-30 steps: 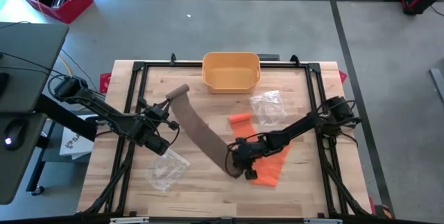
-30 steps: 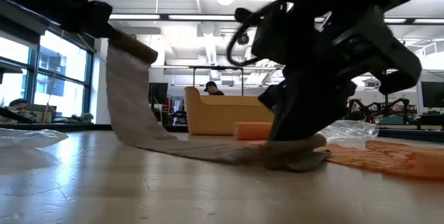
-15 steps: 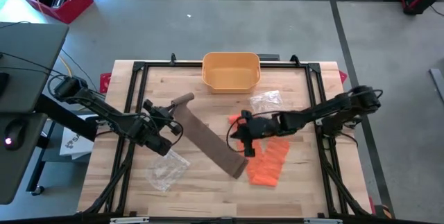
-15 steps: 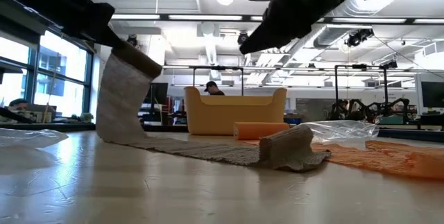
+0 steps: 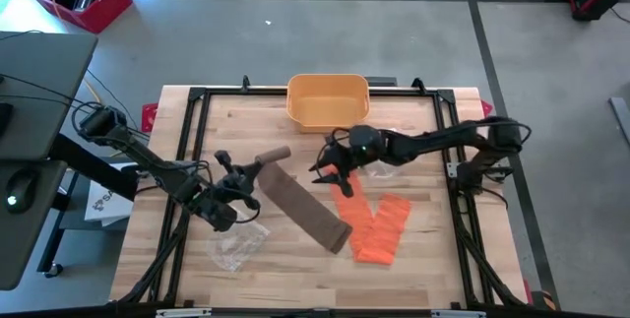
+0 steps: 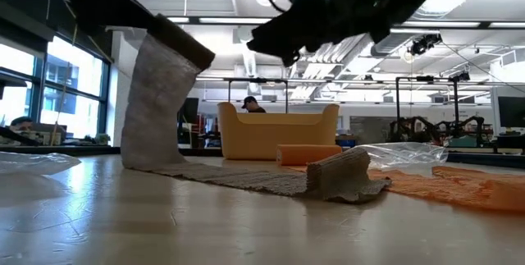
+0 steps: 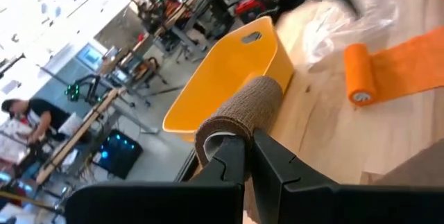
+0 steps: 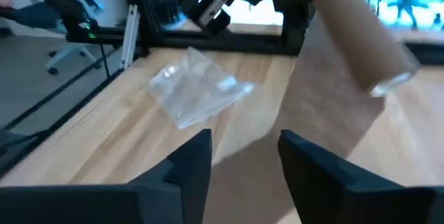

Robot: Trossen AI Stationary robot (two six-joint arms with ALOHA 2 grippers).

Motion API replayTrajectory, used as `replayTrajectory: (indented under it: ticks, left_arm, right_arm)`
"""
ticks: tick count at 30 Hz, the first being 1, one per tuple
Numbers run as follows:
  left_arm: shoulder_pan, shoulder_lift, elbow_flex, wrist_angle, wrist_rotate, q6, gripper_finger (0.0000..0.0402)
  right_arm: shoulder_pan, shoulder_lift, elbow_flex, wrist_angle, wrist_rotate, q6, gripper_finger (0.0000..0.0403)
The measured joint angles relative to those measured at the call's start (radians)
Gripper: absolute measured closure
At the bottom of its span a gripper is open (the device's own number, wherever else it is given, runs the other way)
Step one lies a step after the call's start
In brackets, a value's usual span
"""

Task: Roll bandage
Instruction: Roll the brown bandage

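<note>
Figure: bandage rolling, mid-task. The left gripper [image 5: 248, 174] is clamped shut on one end of the brown bandage roll [image 5: 273, 154], which sticks out sideways from its fingertips and is held off the table [image 5: 197, 259]. From the roll, the unrolled brown strip [image 5: 305, 210] hangs down and runs away from that gripper across the wood to a rumpled free end [image 6: 349, 176]. The right gripper [image 5: 330, 167] hovers in the air with its fingers [image 8: 191, 165] spread wide and nothing between them; the brown roll lies ahead of it, the orange bandage [image 5: 379, 224] just below and behind it.

Likely hazards, as I judge them. The roll is pinched at one end only, so a twist or tug could tip it or slip it free. With the free end unrestrained, winding may drag the whole strip rather than tighten it, giving a loose or skewed roll. The right gripper, approaching the roll, could snag the orange bandage or the clear plastic bag [image 5: 379, 151] close beside it.
</note>
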Motion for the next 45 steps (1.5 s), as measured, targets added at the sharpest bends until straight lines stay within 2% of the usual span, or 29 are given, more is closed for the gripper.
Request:
replayTrajectory:
  ticks: [5,9,12,16,20,25,30,37,45]
  left_arm:
    - [0.008,-0.003,-0.042,0.046,0.044,-0.034,0.0401]
    - [0.021,-0.007,-0.132,0.24,0.102,-0.022,0.0401]
    - [0.03,-0.009,-0.203,0.515,0.1,0.099,0.0401]
    - [0.037,-0.01,-0.28,0.927,0.116,0.384,0.0401]
    - [0.037,-0.011,-0.352,1.323,0.227,0.649,0.0401]
    - [0.038,-0.011,-0.444,1.664,0.41,0.776,0.0401]
    - [0.047,-0.012,-0.505,1.774,0.471,0.783,0.0401]
    - [0.091,-0.012,-0.524,1.775,0.492,0.753,0.0401]
    - [0.13,-0.012,-0.525,1.772,0.524,0.709,0.0401]
  right_arm:
    - [-0.036,0.085,0.0,0.1,-0.014,-0.054,0.023]
    - [-0.045,0.059,0.0,0.056,-0.016,-0.054,0.0234]
    - [-0.053,0.005,0.0,-0.026,-0.004,-0.069,0.0239]
    - [-0.055,-0.056,0.001,-0.069,0.006,-0.117,0.0242]
    - [-0.05,-0.068,0.001,-0.03,0.003,-0.133,0.0242]
    - [-0.031,-0.047,0.001,0.026,-0.017,-0.125,0.0242]
    - [-0.024,-0.039,0.001,0.088,-0.023,-0.117,0.0243]
    - [-0.013,-0.04,0.001,0.314,-0.001,-0.038,0.0243]
    - [0.053,-0.04,0.019,0.279,0.126,-0.042,0.0243]
